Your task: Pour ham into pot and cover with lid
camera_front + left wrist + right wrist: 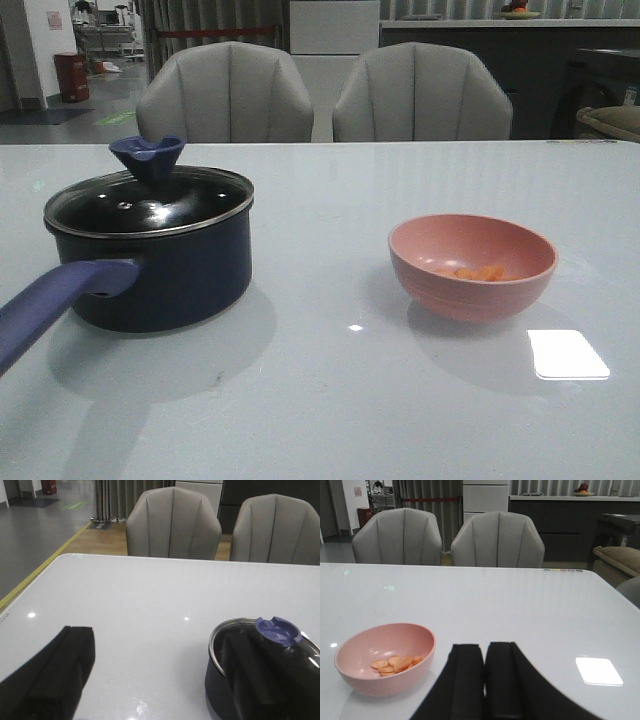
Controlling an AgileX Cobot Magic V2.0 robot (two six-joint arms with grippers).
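Starting with the front view: pot [165, 270] sits left on the white table [330, 400], lid [150, 200] on it, handle toward the camera; pink bowl [472, 265] with the ham [480, 272] sits right, well apart. No arms visible. Left wrist view: left gripper [160, 680] spread wide, one finger overlapping the covered pot, other finger over bare table. Right wrist view: right gripper [485, 680] fingers pressed together, holding nothing, bowl of ham just beside it.

Matte black, blocky end effector fingers [502, 680]
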